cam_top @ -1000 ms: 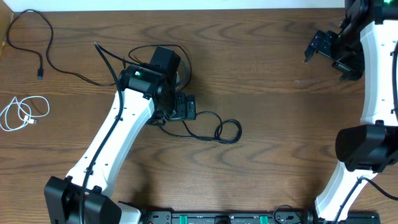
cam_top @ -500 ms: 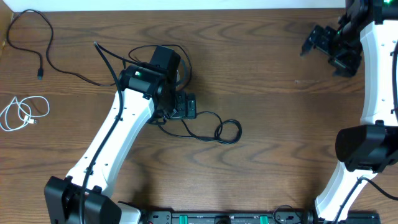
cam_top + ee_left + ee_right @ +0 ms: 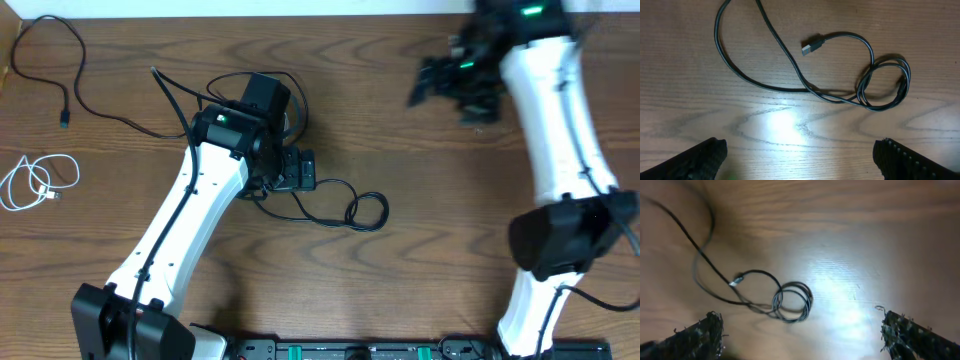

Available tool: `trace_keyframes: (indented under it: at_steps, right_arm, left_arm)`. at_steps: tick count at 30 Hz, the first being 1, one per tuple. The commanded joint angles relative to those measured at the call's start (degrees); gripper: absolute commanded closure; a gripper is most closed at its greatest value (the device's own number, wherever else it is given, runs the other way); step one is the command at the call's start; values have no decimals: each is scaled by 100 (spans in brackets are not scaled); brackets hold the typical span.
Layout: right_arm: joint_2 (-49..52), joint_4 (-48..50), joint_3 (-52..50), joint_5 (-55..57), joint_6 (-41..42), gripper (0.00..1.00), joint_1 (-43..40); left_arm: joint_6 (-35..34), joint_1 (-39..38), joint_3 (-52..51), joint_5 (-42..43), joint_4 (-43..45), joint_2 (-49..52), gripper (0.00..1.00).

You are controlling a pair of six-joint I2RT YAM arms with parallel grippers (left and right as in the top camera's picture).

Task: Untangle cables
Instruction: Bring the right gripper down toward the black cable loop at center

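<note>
Robotics lab: white arms (image 3: 190, 215) over wooden table (image 3: 430, 210).

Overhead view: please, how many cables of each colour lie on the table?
White cable: 1
Black cables: at least 2, judged from 3 loose ends; the left arm hides where they cross
Total: at least 3

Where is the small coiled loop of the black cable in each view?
Overhead: the coiled loop lies just below centre.
Left wrist: right side, mid-height.
Right wrist: lower centre.
Shared landmark: the strand running left from it, in all three.
</note>
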Motion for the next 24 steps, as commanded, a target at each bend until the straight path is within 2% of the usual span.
trace_keyframes:
  at_steps: [1,10,12,14,16,20,24]
  right_arm:
    - [-46,210,-275,1263,-223,1,542]
    - [-46,68,-505,1530,-345,1,1530]
    - [-46,96,-619,1510,-234,1,1665]
    - [-46,136,-741,1670,-262,1,1781]
    - [-46,201,-887,1860,-258,1,1840]
    - [-46,376,-1084,1401,-197,1,1845]
    - [-46,428,-1119,1178,-240,1,1864]
  left_arm:
    - [-31,-13,-26,-57,-24,-13,2]
    - [-308,9,-26,-203,507,-13,2]
    - [-868,122,-26,-732,446,-13,2]
    - [-1250,374,-26,-1069,363,-13,2]
    - [-1255,717,-26,-1064,280,-13,2]
    - [-1257,1434,-28,-1058,-46,-11,2]
    - [-1255,1784,-33,-774,-267,-11,2]
